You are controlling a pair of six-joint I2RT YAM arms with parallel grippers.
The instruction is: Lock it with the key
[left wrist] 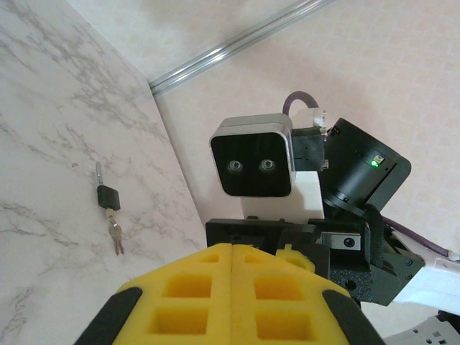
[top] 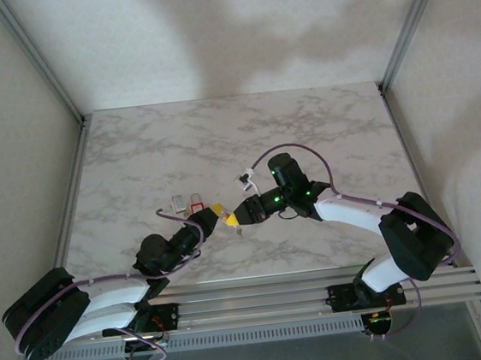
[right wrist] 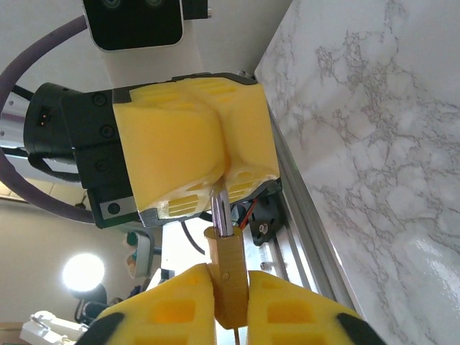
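Padlock is up in the air, folks, caught between the two claws above the near middle of the marble surface!

Starting at the left, the left arm reaches in low from its corner base. Just left of its tip, two small items lie on the marble, one silvery and one red. They sit side by side. The left wrist view picks out a bunch of keys lying flat on the marble, a black-headed one with smaller keys hanging off it, well apart from the action.

Now the left claw: clenched, yellow pads pressed together. The right wrist view shows a silver shaft disappearing into the seam between them. Whether that shaft is the shackle or a key blade, I cannot tell. It runs from the end of the padlock's brass body straight into those pads.

Moving right, the right claw is grasping that brass body, one yellow finger on each side, both touching it. From above, the two claw tips meet nose to nose, the right one coming in from the right and slightly nearer. Behind it the right arm bends back to its base at the near right, green lights glowing on its wrist.
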